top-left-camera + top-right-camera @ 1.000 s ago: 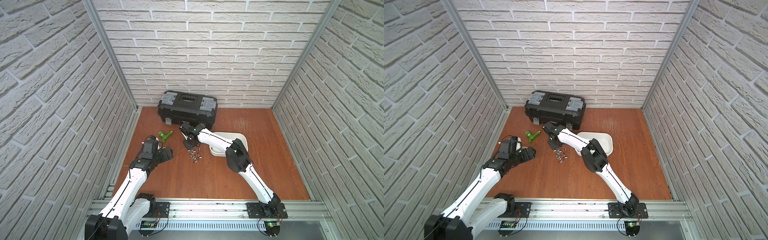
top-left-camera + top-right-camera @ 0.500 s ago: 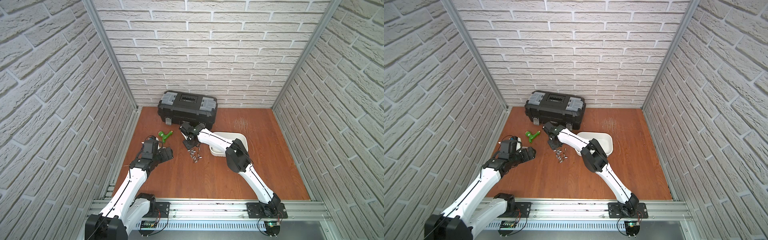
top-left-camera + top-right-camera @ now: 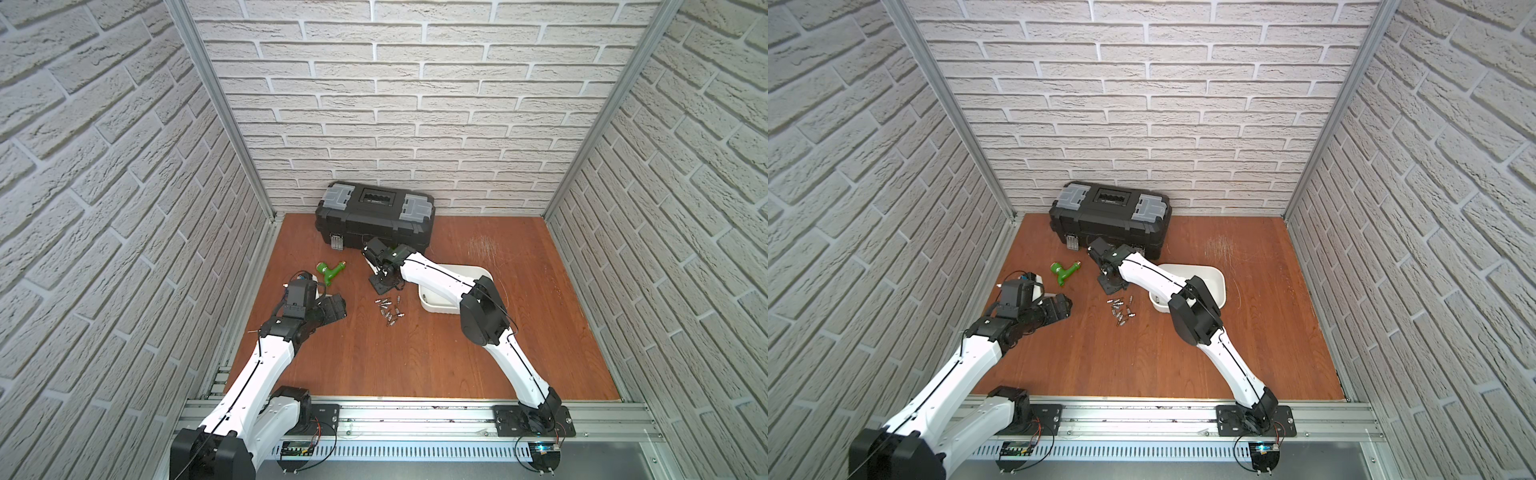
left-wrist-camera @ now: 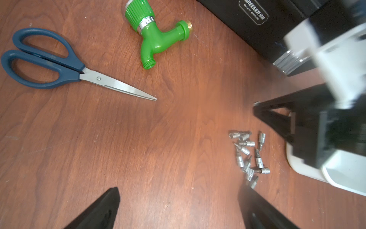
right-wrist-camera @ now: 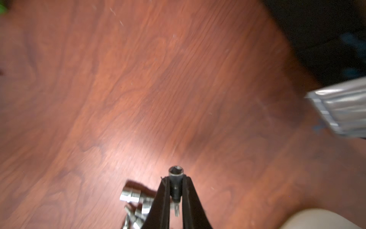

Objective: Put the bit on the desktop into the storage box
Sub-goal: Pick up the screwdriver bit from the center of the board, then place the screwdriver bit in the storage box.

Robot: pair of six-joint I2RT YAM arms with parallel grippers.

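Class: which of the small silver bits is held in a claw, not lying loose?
The bit pinched in the right claw, socket end poking out; the other bits lie clustered on the desktop.

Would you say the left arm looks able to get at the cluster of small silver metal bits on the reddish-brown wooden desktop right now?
Probably yes. The left arm has its jaws open, and the silver bits lie on bare desktop just ahead of them, with nothing between.

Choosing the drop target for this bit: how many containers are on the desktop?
2. The white storage box sits partly under the right arm; the black toolbox stands against the back wall.
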